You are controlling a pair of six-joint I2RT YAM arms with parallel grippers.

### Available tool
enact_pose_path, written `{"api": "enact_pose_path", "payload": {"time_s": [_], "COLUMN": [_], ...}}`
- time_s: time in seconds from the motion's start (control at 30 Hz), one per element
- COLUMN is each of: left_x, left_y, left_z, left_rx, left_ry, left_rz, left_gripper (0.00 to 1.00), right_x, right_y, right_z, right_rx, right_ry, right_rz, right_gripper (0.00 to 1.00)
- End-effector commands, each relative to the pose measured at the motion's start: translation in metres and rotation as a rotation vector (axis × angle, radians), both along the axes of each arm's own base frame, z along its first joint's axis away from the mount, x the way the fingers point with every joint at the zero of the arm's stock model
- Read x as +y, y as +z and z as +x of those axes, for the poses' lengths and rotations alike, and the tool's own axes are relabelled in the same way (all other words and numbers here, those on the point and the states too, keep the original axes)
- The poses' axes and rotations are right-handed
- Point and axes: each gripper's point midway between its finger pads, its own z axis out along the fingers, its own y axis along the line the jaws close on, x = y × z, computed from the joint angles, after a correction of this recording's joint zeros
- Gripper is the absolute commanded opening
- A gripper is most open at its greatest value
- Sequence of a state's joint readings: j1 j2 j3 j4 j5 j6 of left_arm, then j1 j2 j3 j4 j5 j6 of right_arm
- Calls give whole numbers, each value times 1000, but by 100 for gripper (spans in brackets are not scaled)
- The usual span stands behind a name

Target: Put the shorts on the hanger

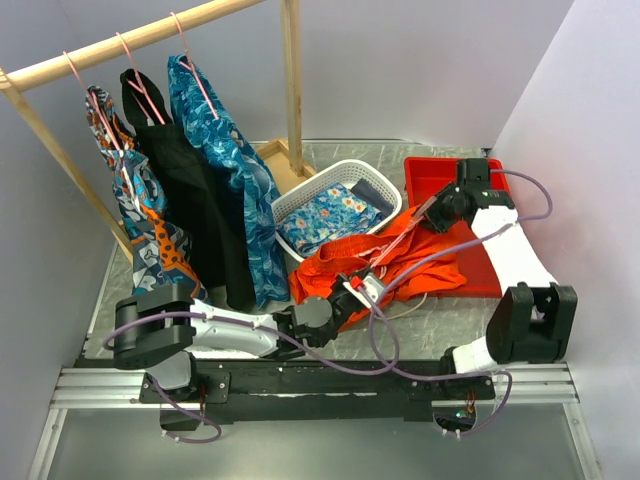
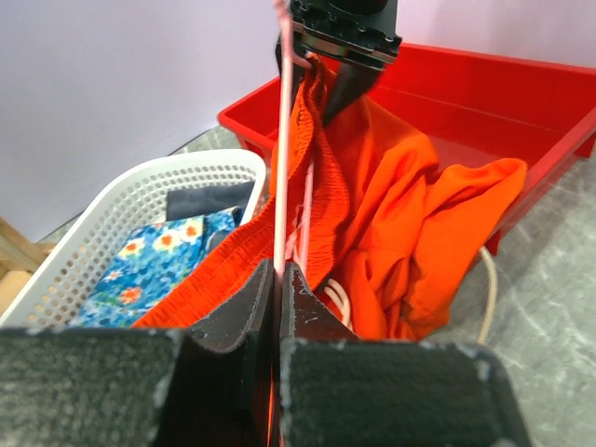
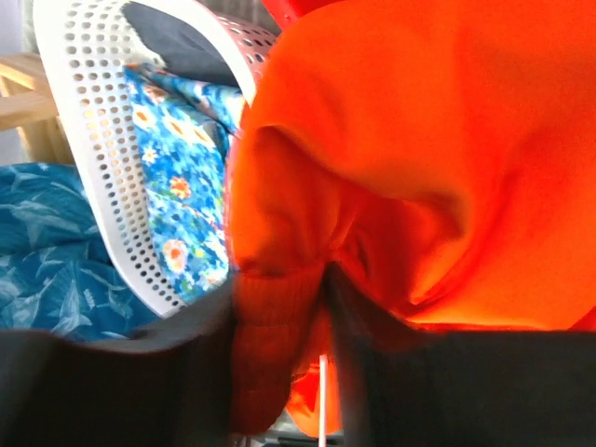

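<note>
The left gripper [image 2: 277, 279] was closest, with its two dark fingers pinched shut on the thin pink hanger [image 2: 280, 168]. The wire was very skinny, so I think it could spin or slip out of that pinch. If it did, the hanger would tip and the shorts [image 2: 391, 205] would slide off.

The wire ran up and away from the fingers, right beside the crinkly top band of the shorts. I could not tell if the wire was inside the shorts or only next to them.

The shorts were bright orange, soft and all bunched up. They lay in a heap on the table between the white basket [image 2: 140, 200] and the red tray [image 2: 521, 102], with part of them over the tray's edge. A white string [image 2: 488, 289] looped out by the heap. It could catch on something and tug the shorts crooked.

Farther back, the right gripper [image 2: 315, 70] had its fingers closing on the crinkly band, to hold that end up. If it let go too soon, the shorts would likely drop back in a pile.

A blue flowery cloth [image 2: 149, 261] lay in the basket.
</note>
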State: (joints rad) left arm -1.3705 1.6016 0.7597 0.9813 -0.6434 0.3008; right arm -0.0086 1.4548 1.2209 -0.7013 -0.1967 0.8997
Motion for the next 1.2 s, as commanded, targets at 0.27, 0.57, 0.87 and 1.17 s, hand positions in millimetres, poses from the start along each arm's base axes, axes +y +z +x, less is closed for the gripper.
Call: {"api": "enact_pose_path", "payload": {"time_s": [0.27,0.57,0.87,1.17], "left_x": [-6,39,94,106], "left_y": [27,28,-19,-58], "left_z": [-1,-31,36,64], "left_rx": [186,434,835,948], "left_ry": [3,-58,338,460], "left_rz": [-183,-296,-246,-184], "left_gripper": [53,77,61,53], "right_x": [0,-3,-1,-4], "right_y": [14,40,69,93], "right_z": [-20,-28,-40,-51], "right_rx": [-87,-188,-284,-354], "right_ry": [16,-7,-14,-27], "right_rz": [-18,-29,-11,-21], "right_gripper": [0,0,0,0]}}
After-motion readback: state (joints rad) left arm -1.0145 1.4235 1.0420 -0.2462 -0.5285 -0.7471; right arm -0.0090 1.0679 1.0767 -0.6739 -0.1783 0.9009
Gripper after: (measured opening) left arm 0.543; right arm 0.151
